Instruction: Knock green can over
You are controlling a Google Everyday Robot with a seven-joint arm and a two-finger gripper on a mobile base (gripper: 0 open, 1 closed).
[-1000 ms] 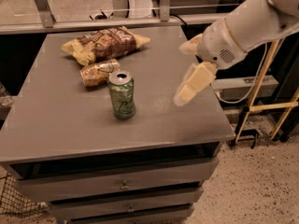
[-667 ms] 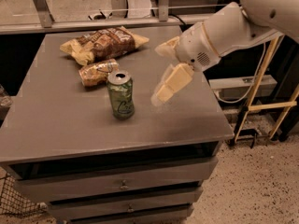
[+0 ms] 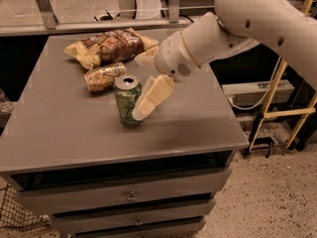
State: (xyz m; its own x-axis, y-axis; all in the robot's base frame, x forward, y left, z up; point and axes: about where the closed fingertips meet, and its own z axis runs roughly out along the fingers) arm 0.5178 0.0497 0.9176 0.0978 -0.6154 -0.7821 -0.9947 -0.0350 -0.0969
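Note:
The green can [image 3: 127, 101] stands upright near the middle of the grey cabinet top [image 3: 74, 133], its silver top facing up. My gripper [image 3: 148, 100] comes in from the right on a white arm. Its cream fingers [image 3: 154, 94] point down and to the left, and their tips are close to the can's right side. The near finger covers part of the can's right edge.
Two crinkly yellow-brown snack bags lie behind the can: a large one [image 3: 110, 45] at the back and a small one [image 3: 103, 75] just behind the can. The cabinet has drawers [image 3: 131, 197] below. A yellow frame [image 3: 287, 113] stands on the floor to the right.
My gripper has moved left across the cabinet top, from well clear of the can to close by its right side. The can still stands upright in the same spot.

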